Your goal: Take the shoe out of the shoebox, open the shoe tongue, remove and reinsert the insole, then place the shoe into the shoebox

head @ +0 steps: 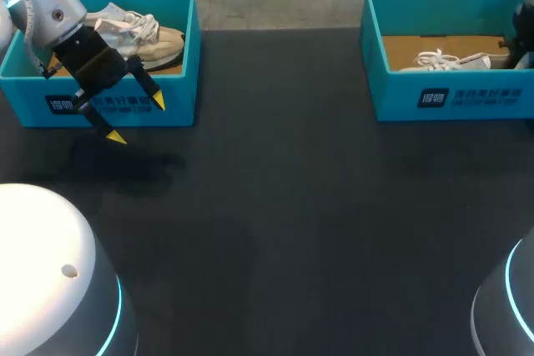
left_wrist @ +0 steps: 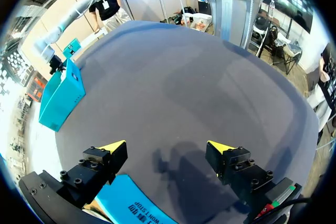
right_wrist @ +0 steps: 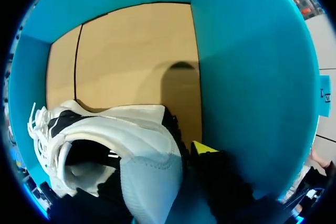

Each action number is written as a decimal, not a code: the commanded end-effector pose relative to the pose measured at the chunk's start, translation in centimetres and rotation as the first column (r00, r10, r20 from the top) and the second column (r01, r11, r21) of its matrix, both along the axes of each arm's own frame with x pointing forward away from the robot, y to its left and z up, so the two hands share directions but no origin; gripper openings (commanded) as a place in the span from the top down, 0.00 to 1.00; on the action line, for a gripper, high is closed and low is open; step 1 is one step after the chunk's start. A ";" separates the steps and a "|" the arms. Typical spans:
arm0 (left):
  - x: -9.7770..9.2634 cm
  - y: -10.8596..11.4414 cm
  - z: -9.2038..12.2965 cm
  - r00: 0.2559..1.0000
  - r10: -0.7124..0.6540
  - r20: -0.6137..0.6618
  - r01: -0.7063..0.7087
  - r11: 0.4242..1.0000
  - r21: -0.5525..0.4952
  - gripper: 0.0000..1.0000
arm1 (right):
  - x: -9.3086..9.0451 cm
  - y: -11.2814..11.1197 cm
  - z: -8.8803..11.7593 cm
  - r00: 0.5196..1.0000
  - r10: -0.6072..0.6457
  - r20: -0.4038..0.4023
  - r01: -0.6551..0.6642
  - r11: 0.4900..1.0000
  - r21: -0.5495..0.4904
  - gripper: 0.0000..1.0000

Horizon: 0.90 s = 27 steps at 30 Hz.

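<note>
A white shoe (head: 446,61) lies in the right teal shoebox (head: 450,93), laces toward the table's middle. My right arm (head: 523,31) reaches down into that box at its right end. In the right wrist view my right gripper (right_wrist: 168,153) sits at the heel of the white shoe (right_wrist: 105,145), on the tan floor of the shoebox (right_wrist: 252,77). The heel hides little of the gripper. My left gripper (head: 136,119) hangs open and empty over the black table, just in front of the left teal shoebox (head: 175,102). It also shows open in the left wrist view (left_wrist: 167,146).
The left shoebox holds a beige and white shoe (head: 146,35). Its front edge (left_wrist: 126,205) shows under my left gripper. The right shoebox (left_wrist: 60,95) stands far to the right of it. The black table (head: 284,223) stretches between the two boxes.
</note>
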<state>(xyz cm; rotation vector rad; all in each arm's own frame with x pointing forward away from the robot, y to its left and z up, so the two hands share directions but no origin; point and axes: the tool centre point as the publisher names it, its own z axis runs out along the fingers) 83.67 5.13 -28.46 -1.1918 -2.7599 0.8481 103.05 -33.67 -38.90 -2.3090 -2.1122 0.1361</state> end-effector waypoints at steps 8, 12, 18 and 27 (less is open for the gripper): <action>0.1 0.0 0.0 1.000 -0.002 -0.001 0.002 1.000 0.004 0.00 | -0.5 0.5 2.9 0.999 -0.004 0.044 0.005 1.000 -0.021 0.00; 0.1 0.0 0.0 1.000 -0.002 -0.001 0.002 1.000 0.004 0.00 | -0.6 0.7 4.2 0.998 -0.006 0.058 0.008 1.000 -0.030 0.00; 0.1 0.0 0.0 1.000 -0.002 -0.001 0.002 1.000 0.004 0.00 | -0.8 0.9 6.2 0.997 -0.008 0.079 0.011 0.999 -0.038 0.00; 0.1 0.0 0.0 1.000 -0.002 -0.001 0.002 1.000 0.004 0.00 | -0.7 1.6 9.7 0.994 -0.013 0.111 0.018 0.999 -0.044 0.00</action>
